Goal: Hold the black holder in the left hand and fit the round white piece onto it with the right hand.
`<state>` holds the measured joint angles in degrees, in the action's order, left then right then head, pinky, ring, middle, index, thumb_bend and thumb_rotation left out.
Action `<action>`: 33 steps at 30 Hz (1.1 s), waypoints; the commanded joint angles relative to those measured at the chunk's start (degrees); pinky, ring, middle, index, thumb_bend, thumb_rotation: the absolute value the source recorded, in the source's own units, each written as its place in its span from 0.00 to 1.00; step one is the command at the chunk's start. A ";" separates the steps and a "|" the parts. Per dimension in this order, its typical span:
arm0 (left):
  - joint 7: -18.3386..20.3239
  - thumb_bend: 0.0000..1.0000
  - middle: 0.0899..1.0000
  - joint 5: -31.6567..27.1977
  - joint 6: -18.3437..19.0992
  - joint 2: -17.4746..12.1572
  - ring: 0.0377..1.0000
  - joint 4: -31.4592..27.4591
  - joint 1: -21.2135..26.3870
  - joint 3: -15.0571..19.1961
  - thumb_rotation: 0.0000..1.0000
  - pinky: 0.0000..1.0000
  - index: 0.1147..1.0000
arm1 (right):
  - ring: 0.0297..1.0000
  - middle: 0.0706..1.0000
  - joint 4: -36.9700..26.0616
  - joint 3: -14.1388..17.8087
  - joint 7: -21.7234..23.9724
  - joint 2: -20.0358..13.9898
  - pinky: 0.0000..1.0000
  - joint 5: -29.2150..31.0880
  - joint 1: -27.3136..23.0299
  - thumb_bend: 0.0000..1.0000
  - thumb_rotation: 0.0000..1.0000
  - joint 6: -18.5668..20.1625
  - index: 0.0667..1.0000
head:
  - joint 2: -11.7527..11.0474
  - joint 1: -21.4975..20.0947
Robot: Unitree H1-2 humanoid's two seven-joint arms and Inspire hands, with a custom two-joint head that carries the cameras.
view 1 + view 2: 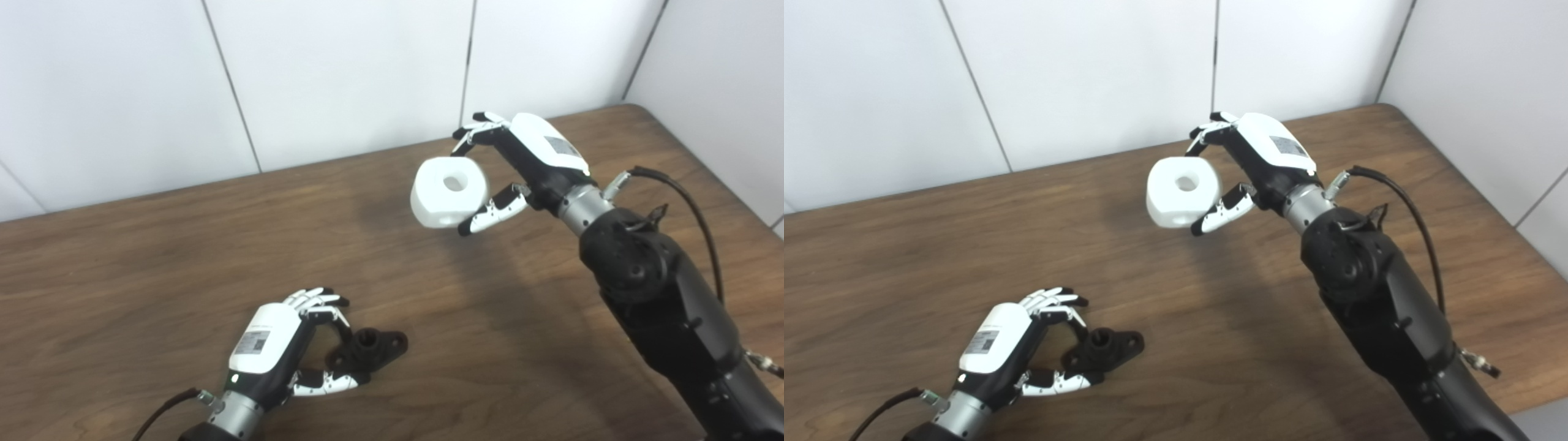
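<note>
The black holder (369, 349) is held in my left hand above the wooden table (153, 257), a short hollow post standing up from its base. My left hand (288, 346) is curled around its left end, fingers over the top and thumb below, touching it. The round white piece (449, 191), with a hole in its top face, hangs well above the table at the back. My right hand (520, 165) is shut on it, fingers behind and thumb in front. The white piece is far to the upper right of the holder.
White wall panels (343, 73) stand right behind the table's back edge. The table's right corner (637, 110) is rounded. A black cable (692, 202) loops off my right forearm.
</note>
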<state>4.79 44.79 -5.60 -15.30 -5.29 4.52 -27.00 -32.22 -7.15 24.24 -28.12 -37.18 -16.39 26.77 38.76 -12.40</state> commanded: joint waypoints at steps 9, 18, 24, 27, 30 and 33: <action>4.20 0.52 0.77 2.76 3.36 1.05 0.86 2.55 -1.98 -2.81 0.05 0.86 0.42 | 0.96 0.82 -11.18 5.55 21.23 6.76 0.86 -6.00 -2.58 0.52 0.14 0.13 0.45 | 1.05 2.82; 4.76 0.52 0.76 3.88 4.45 2.20 0.85 2.00 -1.65 -3.58 0.05 0.86 0.42 | 0.96 0.82 -13.22 6.08 28.12 9.02 0.87 -7.55 -1.55 0.52 0.14 0.12 0.45 | 2.08 4.61; 4.69 0.52 0.76 4.60 4.87 2.47 0.84 2.07 -1.26 -4.16 0.05 0.85 0.42 | 0.97 0.82 -12.33 3.05 27.24 9.32 0.91 -7.82 -0.71 0.52 0.14 -0.03 0.45 | 2.34 5.17; 4.87 0.52 0.76 4.84 5.20 2.71 0.84 1.85 -1.20 -4.35 0.05 0.85 0.42 | 0.97 0.82 -11.50 1.05 26.28 9.76 0.92 -7.53 -0.29 0.52 0.14 -0.56 0.45 | 2.55 5.40; 5.48 0.52 0.76 4.98 5.87 2.99 0.84 1.45 -1.13 -4.50 0.05 0.85 0.42 | 0.97 0.82 -10.92 -0.62 25.38 9.85 0.89 -8.04 0.14 0.52 0.14 -0.91 0.45 | 2.75 5.66; 5.31 0.52 0.76 4.80 5.96 3.14 0.84 1.54 -1.04 -4.62 0.05 0.85 0.42 | 0.97 0.82 -10.51 -1.69 24.87 9.94 0.88 -8.25 0.39 0.52 0.14 -0.85 0.45 | 2.93 5.93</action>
<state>4.94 48.70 -1.63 -11.92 -5.84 5.17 -29.62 -41.84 -9.02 51.39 -18.23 -44.98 -14.76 26.65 41.66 -6.42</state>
